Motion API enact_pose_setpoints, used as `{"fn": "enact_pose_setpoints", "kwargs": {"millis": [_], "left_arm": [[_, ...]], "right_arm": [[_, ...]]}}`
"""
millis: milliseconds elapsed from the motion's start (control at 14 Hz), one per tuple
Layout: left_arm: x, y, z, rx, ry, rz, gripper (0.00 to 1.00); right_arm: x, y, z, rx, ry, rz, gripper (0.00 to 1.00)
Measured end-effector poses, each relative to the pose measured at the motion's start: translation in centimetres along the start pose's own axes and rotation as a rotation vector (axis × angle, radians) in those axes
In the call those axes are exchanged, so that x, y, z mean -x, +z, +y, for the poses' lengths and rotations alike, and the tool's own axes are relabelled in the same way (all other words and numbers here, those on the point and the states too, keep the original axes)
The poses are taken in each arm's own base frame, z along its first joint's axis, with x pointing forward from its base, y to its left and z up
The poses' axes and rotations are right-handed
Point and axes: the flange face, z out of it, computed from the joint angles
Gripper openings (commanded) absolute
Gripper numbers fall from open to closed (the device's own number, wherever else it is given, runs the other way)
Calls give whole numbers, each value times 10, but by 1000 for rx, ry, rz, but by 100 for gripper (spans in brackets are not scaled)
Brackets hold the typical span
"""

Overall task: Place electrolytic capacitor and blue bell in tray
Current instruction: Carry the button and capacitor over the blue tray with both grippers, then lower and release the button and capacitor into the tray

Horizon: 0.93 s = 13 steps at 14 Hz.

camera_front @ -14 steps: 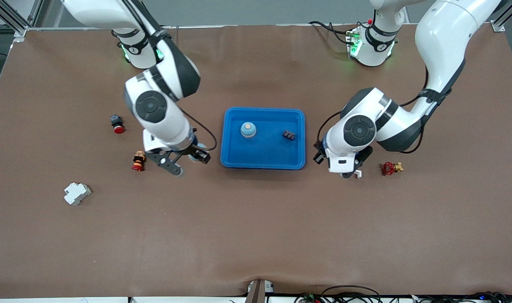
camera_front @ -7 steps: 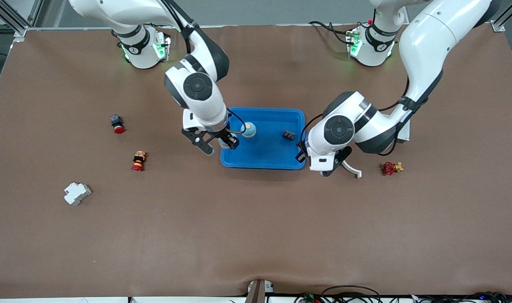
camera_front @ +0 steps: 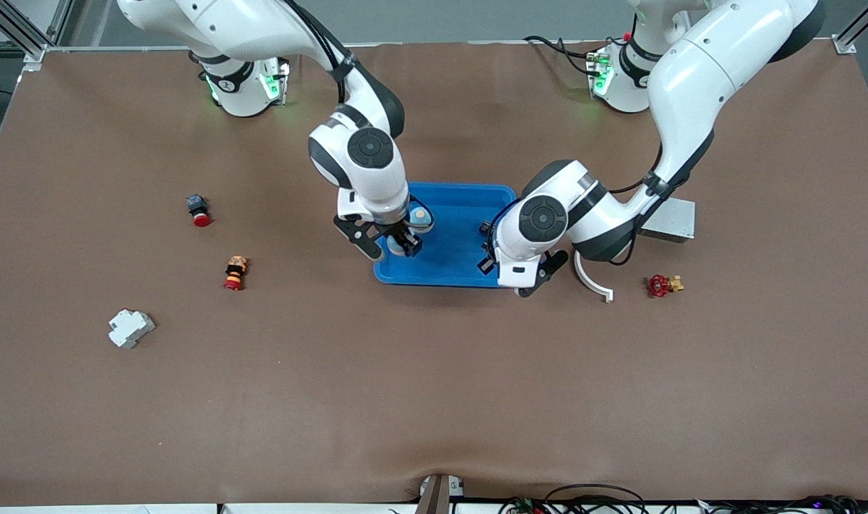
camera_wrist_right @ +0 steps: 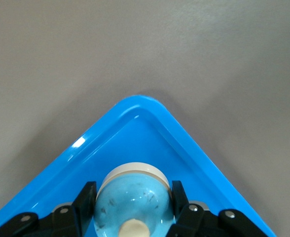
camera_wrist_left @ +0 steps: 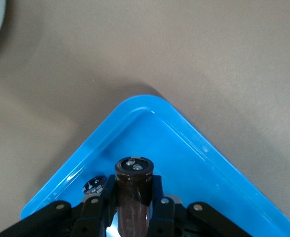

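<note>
Over the tray (camera_front: 448, 275), the left gripper (camera_wrist_left: 133, 210) is clamped on the capacitor (camera_wrist_left: 133, 190) above one corner, while the right gripper (camera_wrist_right: 132, 210) is clamped on the bell (camera_wrist_right: 133, 197) above another corner.

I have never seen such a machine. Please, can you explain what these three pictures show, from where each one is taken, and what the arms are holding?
These are two white robot arms at a brown table. One picture is taken from high above, facing them; the other two come from small cameras on each arm's wrist.

Both arms reach over a blue tray. The left pincer is shut on a dark brown capacitor. The right pincer is shut on a pale blue bell. A similar bell and a small dark part already lie in the tray.

Around it on the table lie two red-capped buttons, a white block, a white curved strip, a red valve and a grey box.
</note>
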Motion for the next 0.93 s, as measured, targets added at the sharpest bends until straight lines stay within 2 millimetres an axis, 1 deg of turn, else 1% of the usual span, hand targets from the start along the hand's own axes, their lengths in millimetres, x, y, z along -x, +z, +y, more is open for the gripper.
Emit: {"fn": "enact_pose_setpoints", "kwargs": {"millis": [142, 214, 356, 641, 712, 783, 855, 926], "left_arm": [[5, 9, 1, -10, 26, -10, 0], [9, 13, 2, -16, 35, -13, 0], [17, 24, 3, -34, 46, -7, 0], [26, 60, 3, -93, 58, 20, 0], [26, 65, 3, -99, 58, 24, 5], [26, 67, 3, -102, 57, 25, 29], [25, 67, 3, -102, 56, 25, 66], [24, 65, 4, -99, 55, 26, 99]], "right_arm": [[0, 25, 1, -7, 7, 11, 0], [0, 34, 1, -9, 11, 9, 0], [0, 41, -2, -11, 25, 5, 0], [2, 47, -9, -17, 38, 4, 0], [4, 49, -11, -17, 42, 4, 0], [5, 51, -12, -16, 47, 4, 0], [8, 53, -13, -15, 48, 3, 0], [11, 55, -14, -14, 51, 1, 0]]}}
